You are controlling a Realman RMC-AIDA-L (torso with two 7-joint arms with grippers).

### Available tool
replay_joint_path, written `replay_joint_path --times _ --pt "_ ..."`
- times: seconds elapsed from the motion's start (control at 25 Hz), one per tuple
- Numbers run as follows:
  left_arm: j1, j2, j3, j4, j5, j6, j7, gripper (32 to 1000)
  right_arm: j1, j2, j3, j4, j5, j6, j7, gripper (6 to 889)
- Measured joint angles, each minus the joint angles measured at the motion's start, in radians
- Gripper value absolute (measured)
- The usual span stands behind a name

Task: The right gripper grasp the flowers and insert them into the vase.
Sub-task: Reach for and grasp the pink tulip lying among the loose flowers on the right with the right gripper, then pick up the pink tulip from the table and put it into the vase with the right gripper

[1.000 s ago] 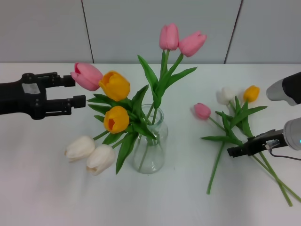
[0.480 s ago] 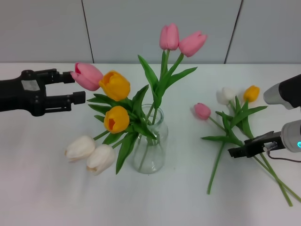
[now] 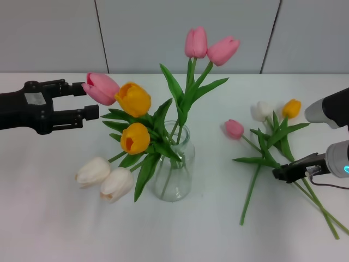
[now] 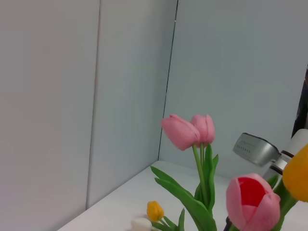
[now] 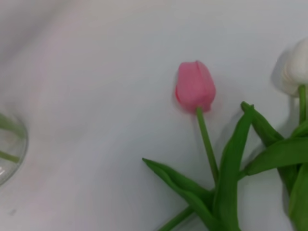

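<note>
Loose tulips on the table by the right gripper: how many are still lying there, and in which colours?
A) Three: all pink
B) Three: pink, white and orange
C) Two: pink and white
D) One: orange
B: in the head view a pink tulip, a white tulip and an orange tulip lie on the table beside the right gripper, outside the vase.
</note>
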Motion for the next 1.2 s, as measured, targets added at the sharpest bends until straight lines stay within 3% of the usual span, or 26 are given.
replay_joint_path --times 0.2,0.52,0.72,0.96,1.08,1.2 --pt "0.002 0.0 -0.001 0.0 0.0 -0.001 0.001 771 -0.007 0.0 0.0 0.003 0.002 0.014 0.0 129" --pt "0.007 0.0003 -0.015 -0.001 0.002 -0.001 0.002 771 -0.016 0.003 0.0 -0.01 0.005 0.018 0.0 69" --pt "0.013 0.0004 -0.016 -0.001 0.002 0.0 0.007 771 -0.074 0.009 -0.002 -0.135 0.046 -0.007 -0.006 48" --pt "0.023 0.0004 -0.023 -0.001 0.001 0.0 0.012 771 -0.239 0.01 -0.011 -0.402 0.348 -0.162 -0.119 47" --pt "0.032 0.0001 -0.028 -0.001 0.001 0.003 0.014 771 -0.318 0.011 -0.012 -0.485 0.604 -0.249 -0.245 47" --pt "0.037 -0.0001 -0.028 -0.001 0.001 0.001 0.016 771 -0.387 0.009 -0.012 -0.495 0.904 -0.373 -0.447 47"
